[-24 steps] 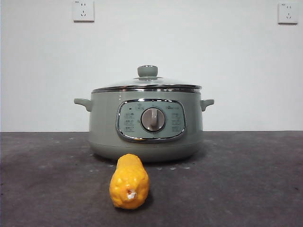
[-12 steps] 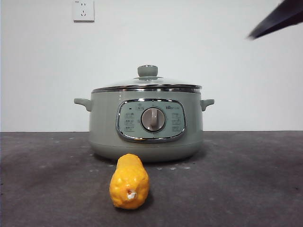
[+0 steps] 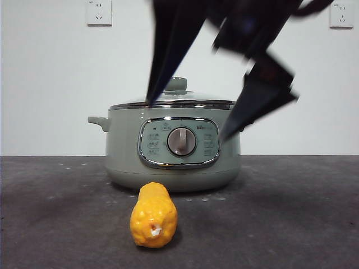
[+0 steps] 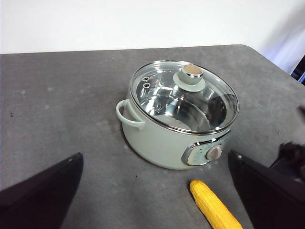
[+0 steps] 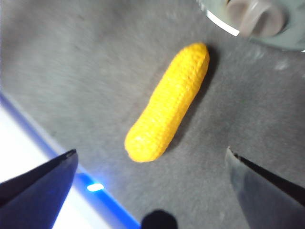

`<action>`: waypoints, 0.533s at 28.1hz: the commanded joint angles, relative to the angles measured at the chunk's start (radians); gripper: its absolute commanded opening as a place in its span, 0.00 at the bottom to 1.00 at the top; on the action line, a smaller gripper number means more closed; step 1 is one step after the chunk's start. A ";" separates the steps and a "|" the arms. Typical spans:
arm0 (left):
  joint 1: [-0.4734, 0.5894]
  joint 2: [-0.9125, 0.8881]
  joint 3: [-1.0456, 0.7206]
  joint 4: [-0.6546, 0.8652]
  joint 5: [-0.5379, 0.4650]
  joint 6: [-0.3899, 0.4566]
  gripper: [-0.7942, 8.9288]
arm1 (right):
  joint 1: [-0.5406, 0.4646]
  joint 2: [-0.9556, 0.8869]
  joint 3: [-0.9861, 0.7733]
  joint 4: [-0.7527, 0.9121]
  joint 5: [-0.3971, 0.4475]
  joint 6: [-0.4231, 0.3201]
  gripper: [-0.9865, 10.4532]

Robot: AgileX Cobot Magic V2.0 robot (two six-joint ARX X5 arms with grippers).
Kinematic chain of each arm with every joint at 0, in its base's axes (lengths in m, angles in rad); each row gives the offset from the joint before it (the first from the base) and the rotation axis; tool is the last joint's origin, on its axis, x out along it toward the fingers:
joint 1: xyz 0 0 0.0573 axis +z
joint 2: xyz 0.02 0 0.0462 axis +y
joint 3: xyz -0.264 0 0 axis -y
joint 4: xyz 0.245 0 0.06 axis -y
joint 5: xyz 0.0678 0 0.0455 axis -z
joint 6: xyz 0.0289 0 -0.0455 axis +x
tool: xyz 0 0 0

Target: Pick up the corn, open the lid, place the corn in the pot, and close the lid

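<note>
With jaws spread wide, the right gripper (image 5: 150, 157) is poised above the stubby yellow corn cob (image 3: 153, 216) lying before the lidded sage-green pot (image 3: 172, 147), while the open left gripper (image 4: 155, 176) is held back.

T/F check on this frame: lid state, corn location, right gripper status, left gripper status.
1. The lid sits on the pot. True.
2. The corn is inside the pot. False: it lies on the table in front of the pot.
3. The right gripper is open above the corn. True.
4. The left gripper holds the lid's knob. False: it is open and apart from the pot, gripping nothing.
</note>
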 commanded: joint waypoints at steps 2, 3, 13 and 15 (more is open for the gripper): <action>-0.002 0.010 0.003 0.000 -0.001 0.002 0.74 | 0.035 0.097 0.003 0.045 0.041 0.048 0.55; -0.002 0.010 0.003 0.000 -0.001 0.002 0.74 | 0.041 0.117 0.003 0.056 0.044 0.057 0.55; -0.002 0.016 0.003 0.000 0.003 0.001 0.74 | 0.064 0.251 0.003 0.134 0.120 0.097 0.40; -0.002 0.016 0.003 0.000 0.002 0.002 0.74 | 0.064 0.251 0.003 0.149 0.118 0.097 0.31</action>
